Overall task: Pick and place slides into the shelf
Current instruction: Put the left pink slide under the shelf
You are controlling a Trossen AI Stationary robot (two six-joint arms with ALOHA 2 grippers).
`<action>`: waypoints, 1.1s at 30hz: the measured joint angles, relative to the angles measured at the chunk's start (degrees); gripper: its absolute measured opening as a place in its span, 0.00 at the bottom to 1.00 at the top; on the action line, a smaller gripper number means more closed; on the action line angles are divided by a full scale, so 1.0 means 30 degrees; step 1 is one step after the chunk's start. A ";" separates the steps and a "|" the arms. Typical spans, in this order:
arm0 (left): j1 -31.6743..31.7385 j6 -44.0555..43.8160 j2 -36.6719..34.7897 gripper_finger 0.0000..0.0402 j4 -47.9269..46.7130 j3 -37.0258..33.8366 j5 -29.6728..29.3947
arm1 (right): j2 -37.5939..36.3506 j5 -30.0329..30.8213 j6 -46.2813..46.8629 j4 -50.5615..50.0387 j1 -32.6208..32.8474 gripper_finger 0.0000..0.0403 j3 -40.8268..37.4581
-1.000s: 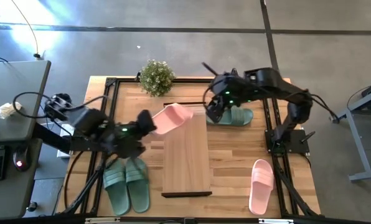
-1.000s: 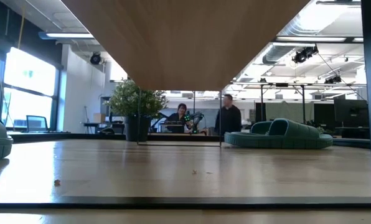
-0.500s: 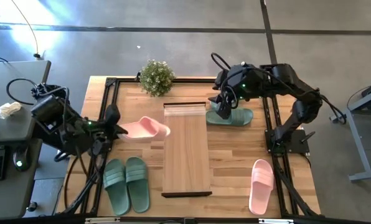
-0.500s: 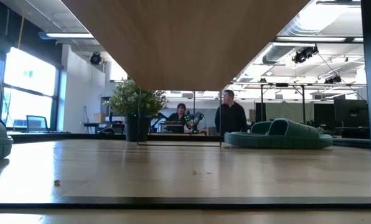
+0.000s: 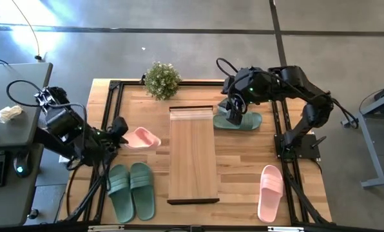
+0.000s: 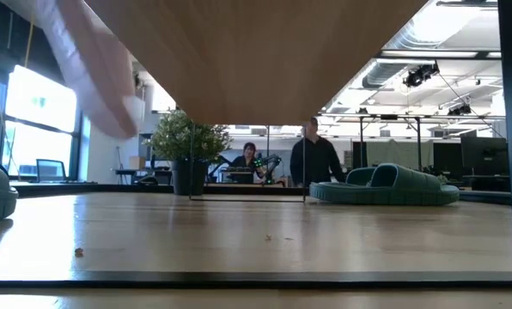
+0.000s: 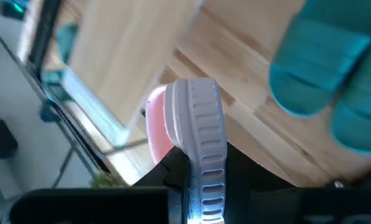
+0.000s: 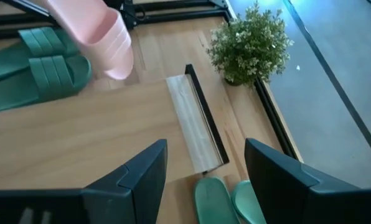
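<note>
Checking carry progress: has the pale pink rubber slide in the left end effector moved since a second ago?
Yes. The pale pink rubber slide has moved left, off the light-wood shelf toward the table's left edge.

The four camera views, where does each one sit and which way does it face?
High: overhead, straight down on the table, both arms, shelf.
Low: at tabletop height, level under the shelf toward the room; no arm shows.
Left wrist: on the left arm, past its gripper shut on a pink slide.
Right wrist: above the shelf, open fingers in front.
All four share that pink slide.
</note>
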 joint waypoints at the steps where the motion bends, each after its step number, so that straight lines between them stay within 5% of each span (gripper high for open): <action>1: 0.0000 -0.0196 -0.0256 0.10 0.0012 -0.0639 -0.0093 | 0.0000 0.0002 0.0005 -0.0085 -0.0002 0.51 0.0000; 10: 0.0000 -0.0597 -0.0927 0.10 0.0023 -0.4574 -0.0936 | -0.0739 0.1984 0.2655 -0.1252 0.1706 0.42 -0.1582; 23: 0.0000 0.1959 -0.0963 0.10 0.4381 -0.6854 -0.1288 | -0.8195 0.3298 0.8462 1.0544 0.4199 0.32 -1.9299; 33: 0.0004 0.4737 -0.1094 0.10 0.8904 -0.9215 -0.1609 | -1.1382 0.3644 1.1877 1.4121 0.4503 0.32 -2.5503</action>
